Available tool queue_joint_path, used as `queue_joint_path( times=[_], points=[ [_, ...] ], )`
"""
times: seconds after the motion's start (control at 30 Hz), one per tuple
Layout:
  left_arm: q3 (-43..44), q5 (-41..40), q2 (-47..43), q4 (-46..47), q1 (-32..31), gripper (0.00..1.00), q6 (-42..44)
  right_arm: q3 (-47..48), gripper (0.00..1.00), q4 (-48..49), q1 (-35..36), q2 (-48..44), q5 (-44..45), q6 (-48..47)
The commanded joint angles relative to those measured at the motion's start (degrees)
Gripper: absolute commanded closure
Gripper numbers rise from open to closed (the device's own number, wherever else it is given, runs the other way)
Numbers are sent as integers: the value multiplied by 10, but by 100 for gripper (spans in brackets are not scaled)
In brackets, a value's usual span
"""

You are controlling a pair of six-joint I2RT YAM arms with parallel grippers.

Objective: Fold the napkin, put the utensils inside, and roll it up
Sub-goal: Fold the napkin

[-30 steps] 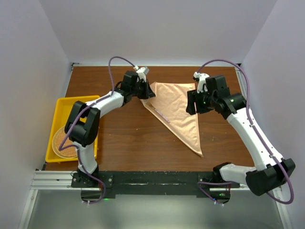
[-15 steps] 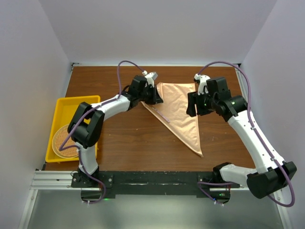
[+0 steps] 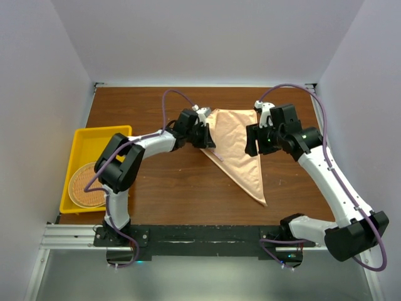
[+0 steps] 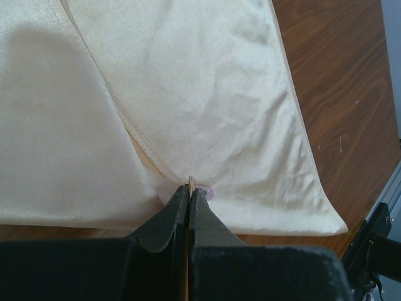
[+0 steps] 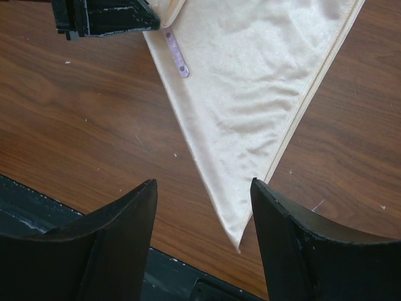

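Left gripper (image 4: 189,188) pinched tight on napkin (image 3: 237,141) fold edge. Right gripper (image 5: 203,188) spread wide above the cloth.

From high at the near edge, the fixed top camera looks down over the whole tabletop (image 3: 163,182). The left wrist camera sits close, sighting along pinched jaws onto the napkin (image 4: 207,113). The right wrist camera looks down from farther off between spread jaws. All three views share the napkin.
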Motion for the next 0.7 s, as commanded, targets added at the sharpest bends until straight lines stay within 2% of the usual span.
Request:
queue_joint_path(
  times=[0.0,0.67],
  points=[
    [-4,12,15,21,-8,98,0,-8,35,15,-3,-17,1,8],
    [4,25,38,32,-14,91,-5,-22,34,20,-4,-13,-7,16]
  ],
)
